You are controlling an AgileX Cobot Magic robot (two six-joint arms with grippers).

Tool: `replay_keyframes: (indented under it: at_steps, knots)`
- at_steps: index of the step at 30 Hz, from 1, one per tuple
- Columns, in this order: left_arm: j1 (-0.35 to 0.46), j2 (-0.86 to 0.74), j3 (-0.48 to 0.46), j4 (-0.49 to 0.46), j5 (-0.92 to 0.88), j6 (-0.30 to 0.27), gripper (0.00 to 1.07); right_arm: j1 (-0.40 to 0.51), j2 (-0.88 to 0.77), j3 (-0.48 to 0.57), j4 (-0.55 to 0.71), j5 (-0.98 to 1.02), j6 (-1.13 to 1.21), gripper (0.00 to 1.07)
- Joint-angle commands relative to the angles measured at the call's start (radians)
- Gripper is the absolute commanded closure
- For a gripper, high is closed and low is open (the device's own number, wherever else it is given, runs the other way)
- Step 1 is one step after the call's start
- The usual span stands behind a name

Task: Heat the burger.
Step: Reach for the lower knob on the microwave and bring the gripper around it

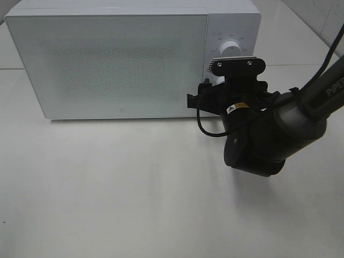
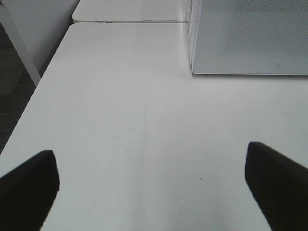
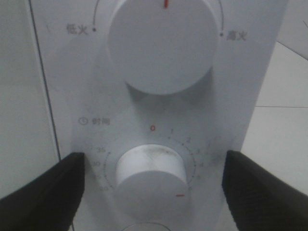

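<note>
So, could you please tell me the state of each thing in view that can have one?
White microwave's frosted door: shut.
Large round white upper dial: red mark straight up, midway between its two labels.
Smaller round white timer dial: red mark off 0, near 5.
Right hand: open, fingers either side of the timer dial.
Left hand: open, over the white table.

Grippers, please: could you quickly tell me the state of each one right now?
Left gripper: open, holding nothing, over the table.
Right gripper: open, straddling the lower knob, not gripping it.
</note>
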Motion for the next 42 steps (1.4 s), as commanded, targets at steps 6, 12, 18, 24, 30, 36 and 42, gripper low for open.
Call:
replay_keyframes:
  at_steps: [6, 12, 18, 24, 30, 36, 42]
  knots:
    - [0.005, -0.026, -0.003, -0.003, -0.010, 0.001, 0.04, -0.009, -0.003, -0.015, -0.020, -0.028, 0.009, 0.31]
    - [0.005, -0.026, -0.003, -0.003, -0.010, 0.001, 0.04, -0.005, -0.003, -0.015, -0.050, -0.018, 0.008, 0.31]
    - [0.005, -0.026, -0.003, -0.003, -0.010, 0.001, 0.04, -0.005, -0.003, -0.015, -0.048, -0.018, 0.008, 0.32]
    - [0.005, -0.026, -0.003, -0.003, -0.010, 0.001, 0.04, -0.005, -0.003, -0.015, -0.029, 0.004, 0.008, 0.42]
    - [0.005, -0.026, -0.003, -0.003, -0.010, 0.001, 0.04, -0.005, -0.003, -0.015, -0.027, 0.070, 0.009, 0.59]
    - [0.005, -0.026, -0.003, -0.003, -0.010, 0.001, 0.04, -0.005, -0.003, -0.015, -0.027, 0.014, 0.015, 0.90]
    - [0.005, -0.026, -0.003, -0.003, -0.010, 0.001, 0.04, -0.005, -0.003, -0.015, -0.034, -0.025, 0.015, 0.97]
